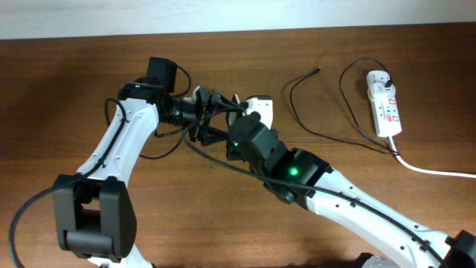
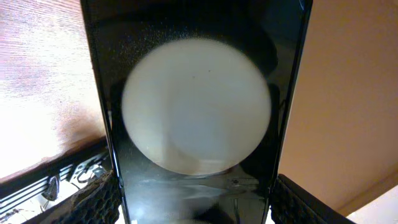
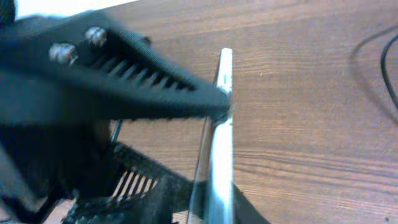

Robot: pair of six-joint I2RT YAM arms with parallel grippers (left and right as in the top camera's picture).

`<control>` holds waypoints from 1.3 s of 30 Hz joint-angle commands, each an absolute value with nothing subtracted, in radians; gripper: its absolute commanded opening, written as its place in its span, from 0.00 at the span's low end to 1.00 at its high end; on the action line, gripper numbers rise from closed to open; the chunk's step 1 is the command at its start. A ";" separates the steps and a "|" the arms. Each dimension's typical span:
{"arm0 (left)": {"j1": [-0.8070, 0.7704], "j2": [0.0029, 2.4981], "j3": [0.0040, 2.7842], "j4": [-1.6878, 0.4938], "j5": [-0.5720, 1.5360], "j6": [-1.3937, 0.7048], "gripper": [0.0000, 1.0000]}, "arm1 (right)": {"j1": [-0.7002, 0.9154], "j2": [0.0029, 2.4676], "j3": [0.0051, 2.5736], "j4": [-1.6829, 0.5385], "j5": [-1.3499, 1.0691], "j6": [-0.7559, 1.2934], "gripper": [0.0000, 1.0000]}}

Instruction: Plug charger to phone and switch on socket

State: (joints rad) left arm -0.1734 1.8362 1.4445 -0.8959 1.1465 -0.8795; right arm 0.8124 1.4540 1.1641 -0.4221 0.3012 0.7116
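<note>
Okay, your left gripper (image 2: pixel 198 202) is clamped across the edges of the glossy black slab-shaped smartphone (image 2: pixel 196 112), which it holds near mid-table. Your right gripper (image 1: pixel 236 128) crowds in and is closing on the phone's edge. The phone looks rigid, slick and breakable, so pinch its edges and leave the port clear for the thin black charger cable (image 1: pixel 291 97).

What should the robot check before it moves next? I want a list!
1. Left gripper clamps the small black rectangular smartphone: ok.
2. Right gripper closing on the smartphone too: ok.
3. Long thin black charger cable has its tip lying free: ok.
4. Cable tip plugged into the smartphone: not ok.
5. White elongated power strip switched on: cannot tell.
</note>
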 commanded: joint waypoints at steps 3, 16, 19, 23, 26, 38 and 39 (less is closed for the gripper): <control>-0.168 1.820 1.450 -0.894 1.143 -0.882 0.41 | 0.793 1.462 1.177 -0.422 0.235 0.715 0.12; -0.128 1.515 1.452 -0.875 1.132 -0.364 0.99 | 0.745 1.110 1.177 -0.817 0.213 0.715 0.04; -0.128 1.212 1.452 -1.106 0.663 -0.319 0.99 | 0.692 0.936 1.176 -0.966 0.221 0.715 0.04; -0.128 0.802 1.452 -1.439 0.226 -0.324 0.99 | 0.686 0.738 1.108 -0.981 0.273 0.715 0.04; -0.128 0.631 1.442 -1.550 0.170 -0.328 0.99 | 0.686 0.683 0.931 -0.861 0.248 0.822 0.04; -0.128 0.738 0.365 -0.186 0.479 -1.291 0.99 | 0.686 0.690 0.700 -0.505 0.033 1.016 0.04; -0.128 0.809 0.349 -0.017 0.624 -1.299 0.99 | 0.686 0.707 0.699 -0.444 0.033 1.016 0.04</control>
State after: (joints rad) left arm -0.1295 0.7078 0.3931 -0.2348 0.3031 -1.1606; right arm 0.6876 0.6983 0.6865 -0.5316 0.0345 0.9615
